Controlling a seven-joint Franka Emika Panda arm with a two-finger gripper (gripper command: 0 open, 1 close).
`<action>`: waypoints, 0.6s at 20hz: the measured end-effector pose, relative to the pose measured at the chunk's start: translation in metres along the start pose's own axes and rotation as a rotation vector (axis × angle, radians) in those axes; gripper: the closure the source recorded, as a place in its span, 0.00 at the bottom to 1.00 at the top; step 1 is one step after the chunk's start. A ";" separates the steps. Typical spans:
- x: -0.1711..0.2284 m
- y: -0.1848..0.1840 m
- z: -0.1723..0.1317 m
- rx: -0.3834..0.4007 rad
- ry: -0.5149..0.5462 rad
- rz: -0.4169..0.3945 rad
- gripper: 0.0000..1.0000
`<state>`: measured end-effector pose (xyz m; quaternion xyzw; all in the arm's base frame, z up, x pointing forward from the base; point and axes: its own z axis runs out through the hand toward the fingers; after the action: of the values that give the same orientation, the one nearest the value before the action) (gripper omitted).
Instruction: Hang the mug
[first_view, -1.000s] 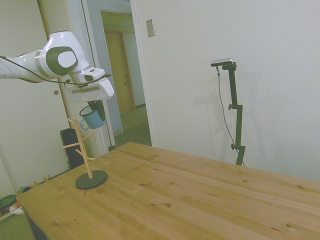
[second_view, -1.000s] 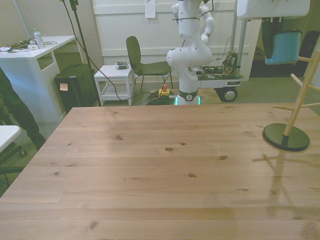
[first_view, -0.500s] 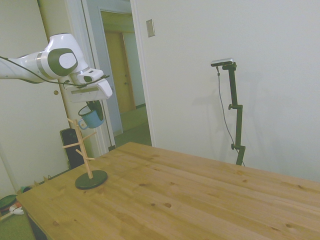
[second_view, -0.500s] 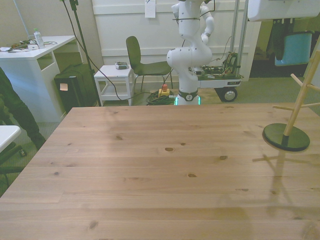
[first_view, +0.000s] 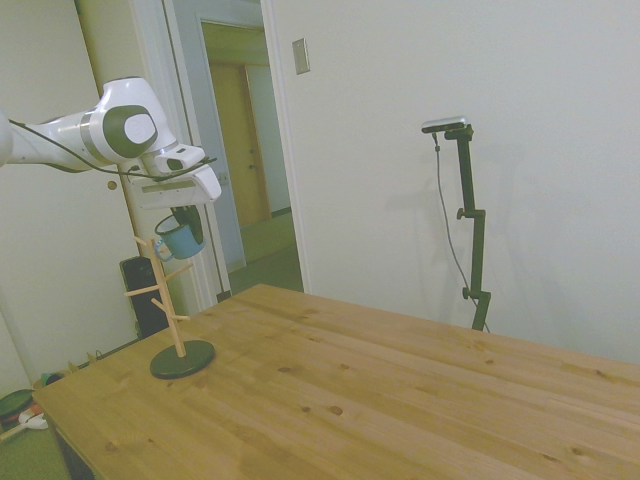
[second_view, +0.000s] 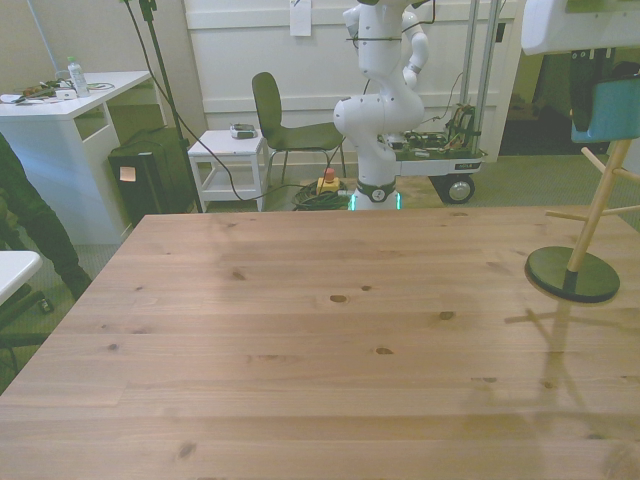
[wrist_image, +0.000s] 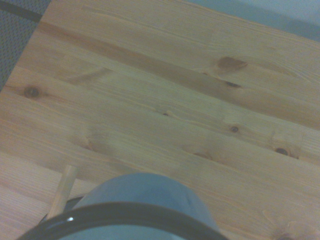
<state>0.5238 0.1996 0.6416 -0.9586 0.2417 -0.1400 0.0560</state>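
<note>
Mug (first_view: 181, 238): clamped in closed gripper (first_view: 187, 222), held aloft just beside the top pegs of the rack (first_view: 166, 297), apparently so its handle can slip onto one.

Light-blue mug (first_view: 181, 239), dark rim

The worktop (second_view: 300, 330) is light knotty pine planking. In the side view, a plain white wall (first_view: 480, 150) stands behind it, with an open doorway (first_view: 245, 150) onto a dim corridor. In the front view, a white panelled wall (second_view: 250, 50) backs a dark green chair (second_view: 285, 125), a small white side table (second_view: 228, 165) and a white desk (second_view: 70, 130) at the front view's left. The floor (second_view: 500, 185) is greenish.
</note>
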 end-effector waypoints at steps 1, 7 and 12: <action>-0.001 -0.002 0.002 -0.003 0.000 -0.002 1.00; -0.001 -0.009 0.015 -0.013 -0.010 0.002 1.00; -0.001 -0.010 0.019 -0.015 -0.015 0.005 1.00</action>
<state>0.5331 0.2101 0.6250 -0.9593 0.2449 -0.1307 0.0511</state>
